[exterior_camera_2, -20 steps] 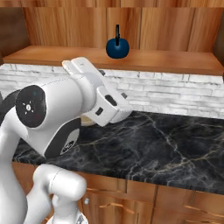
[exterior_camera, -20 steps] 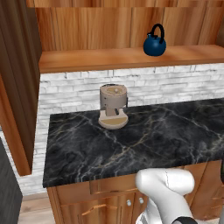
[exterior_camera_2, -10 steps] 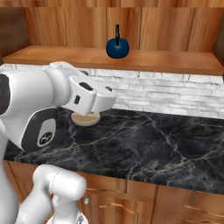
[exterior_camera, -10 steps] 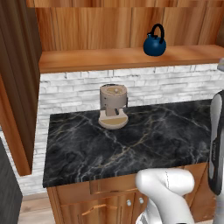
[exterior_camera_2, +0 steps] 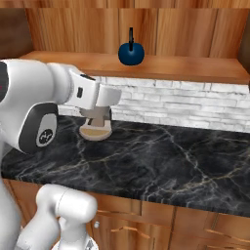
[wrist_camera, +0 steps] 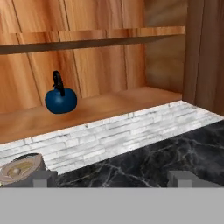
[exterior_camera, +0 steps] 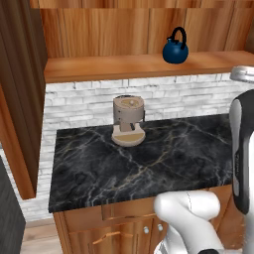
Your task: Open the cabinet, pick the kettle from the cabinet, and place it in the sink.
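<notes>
The cabinet stands open, its reddish-brown door swung out at the left. On its wooden shelf sits the small dark-blue kettle, upright, with its black loop handle raised. In the hand view the kettle is up and to the left, well beyond my gripper. The gripper is open with nothing between its fingertips. It hovers over the black marble counter, below shelf level. The sink is out of view.
A tan cylindrical coffee machine stands on the counter against the white brick backsplash, close under my wrist. A second cabinet shelf runs above the kettle. A wooden side wall rises at the right.
My arm has swung round: the forearm now shows at the right edge of the left base view, and the hand has levelled out over the coffee machine. The gripper stayed open.
</notes>
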{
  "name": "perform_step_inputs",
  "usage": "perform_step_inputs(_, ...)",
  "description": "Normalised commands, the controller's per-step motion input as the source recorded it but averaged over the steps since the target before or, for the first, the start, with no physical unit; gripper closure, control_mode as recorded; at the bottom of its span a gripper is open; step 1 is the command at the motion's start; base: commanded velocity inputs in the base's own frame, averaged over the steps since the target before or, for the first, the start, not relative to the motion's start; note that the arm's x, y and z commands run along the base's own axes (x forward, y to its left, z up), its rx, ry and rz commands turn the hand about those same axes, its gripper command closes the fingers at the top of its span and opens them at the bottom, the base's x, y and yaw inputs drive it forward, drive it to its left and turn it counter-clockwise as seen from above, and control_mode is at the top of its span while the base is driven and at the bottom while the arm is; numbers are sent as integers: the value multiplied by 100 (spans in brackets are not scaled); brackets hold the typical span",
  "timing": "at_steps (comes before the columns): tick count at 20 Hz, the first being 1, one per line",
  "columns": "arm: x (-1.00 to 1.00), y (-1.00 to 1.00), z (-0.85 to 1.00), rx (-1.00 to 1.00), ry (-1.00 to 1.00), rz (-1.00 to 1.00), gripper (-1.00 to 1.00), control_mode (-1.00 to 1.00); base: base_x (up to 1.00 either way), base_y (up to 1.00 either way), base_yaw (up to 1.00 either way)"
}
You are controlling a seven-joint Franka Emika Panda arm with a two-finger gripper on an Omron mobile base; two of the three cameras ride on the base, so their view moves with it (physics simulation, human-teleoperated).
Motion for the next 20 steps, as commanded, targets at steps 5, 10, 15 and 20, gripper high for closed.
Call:
perform_step_inputs(5,10,13,7,0,8,28,-100,-100,0,0,0)
perform_step_inputs(10,24,15,2,0,0,22,-100,-100,0,0,0)
perform_step_inputs(15,33,15,2,0,0,11,-100,-100,0,0,0)
perform_step_inputs(20,37,13,1,0,0,9,-100,-100,0,0,0)
